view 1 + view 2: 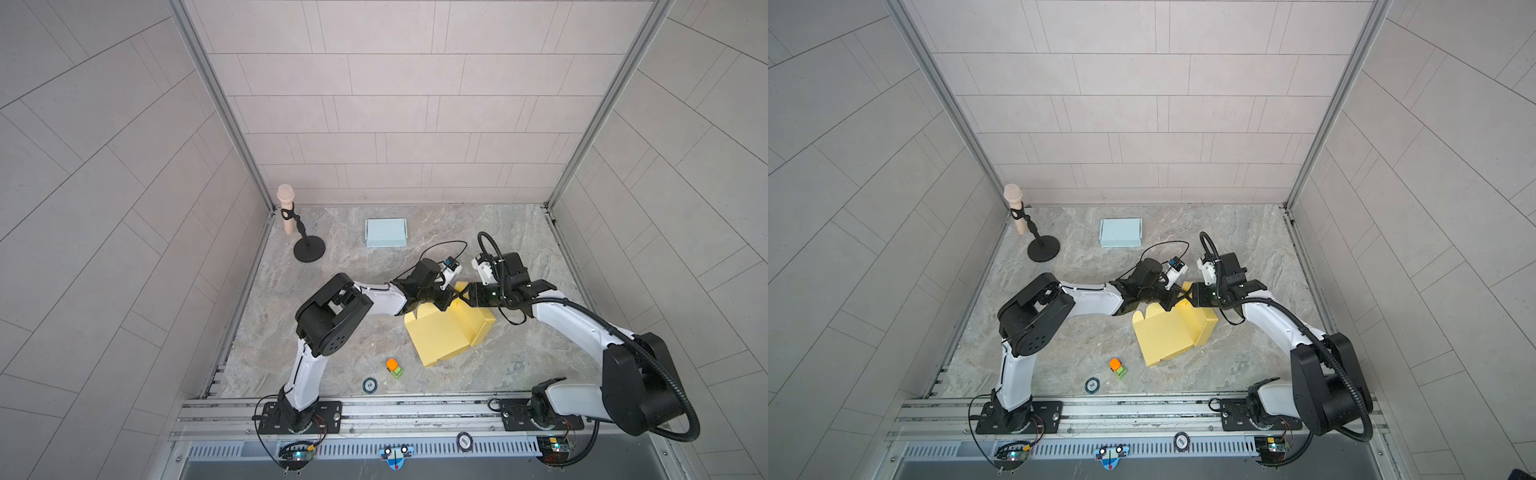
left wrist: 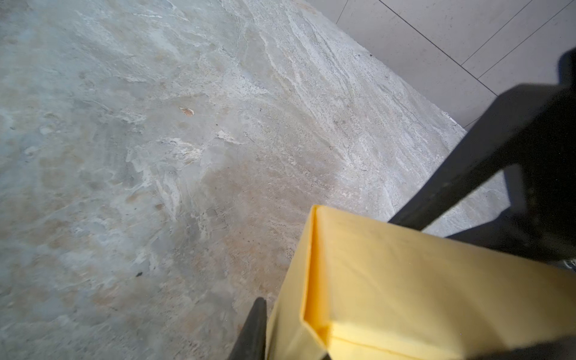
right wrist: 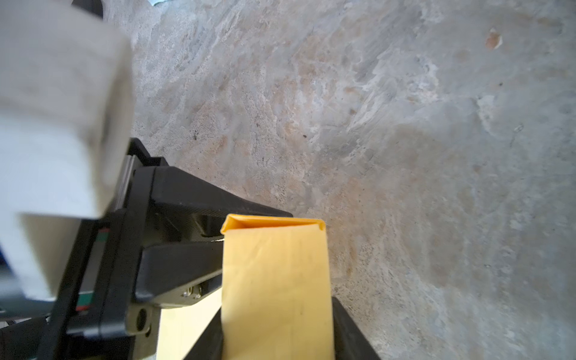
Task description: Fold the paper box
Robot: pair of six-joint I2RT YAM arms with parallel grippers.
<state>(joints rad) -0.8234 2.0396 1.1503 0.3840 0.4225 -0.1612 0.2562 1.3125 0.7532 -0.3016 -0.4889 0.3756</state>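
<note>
The yellow paper box point(image 1: 446, 338) lies partly folded on the table, in front of the pale blue box point(image 1: 385, 232) and to its right, turned askew so that one corner points straight away from that box. At its end nearer the blue box a narrow doubled wall strip stands raised, its long axis slanting back and its open end pointing roughly toward the blue box. The left gripper point(image 3: 218, 240) pinches one side edge of that strip with its jaws nearly together, while the right gripper point(image 3: 277, 336) straddles the strip's width, fingers against both edges.
</note>
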